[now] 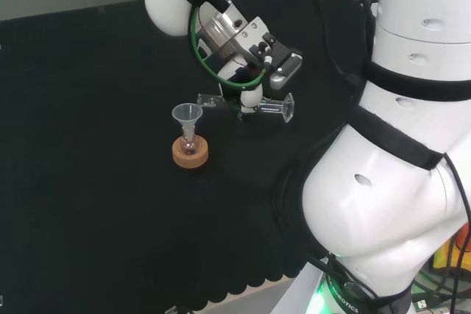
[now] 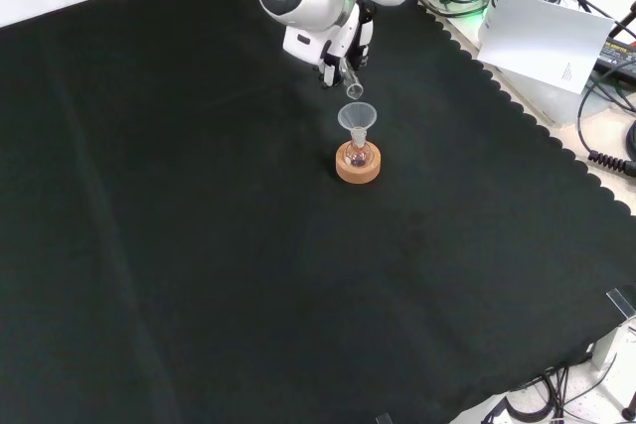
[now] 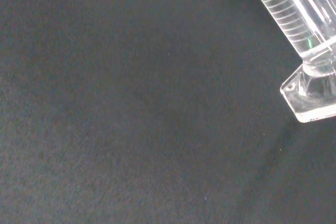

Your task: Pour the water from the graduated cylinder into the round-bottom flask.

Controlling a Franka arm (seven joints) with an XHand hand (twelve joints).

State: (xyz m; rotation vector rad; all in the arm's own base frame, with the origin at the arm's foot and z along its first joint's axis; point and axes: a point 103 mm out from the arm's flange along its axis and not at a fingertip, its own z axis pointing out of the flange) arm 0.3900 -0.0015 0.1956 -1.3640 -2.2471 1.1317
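Pouring appears under way or just about to start. The hand (image 1: 252, 95) has its fingers curled round the graduated cylinder (image 1: 271, 107), which it holds tipped close to horizontal above the surface (image 1: 96, 182), foot end toward the arm, mouth toward the funnel (image 1: 187, 115). Front view: the cylinder's mouth (image 2: 355, 91) hangs just above and slightly behind the funnel rim (image 2: 357, 115). The funnel sits in the neck of the round-bottom flask (image 1: 189, 145), which rests on a cork ring stand (image 1: 190, 155) well in from every edge of the surface. Wrist view shows the cylinder's graduated wall and foot (image 3: 310, 95); the water level cannot be read. No stream is visible. Judgement: grasp, lift and tilt done; whether water has transferred cannot be told; setting down remains.
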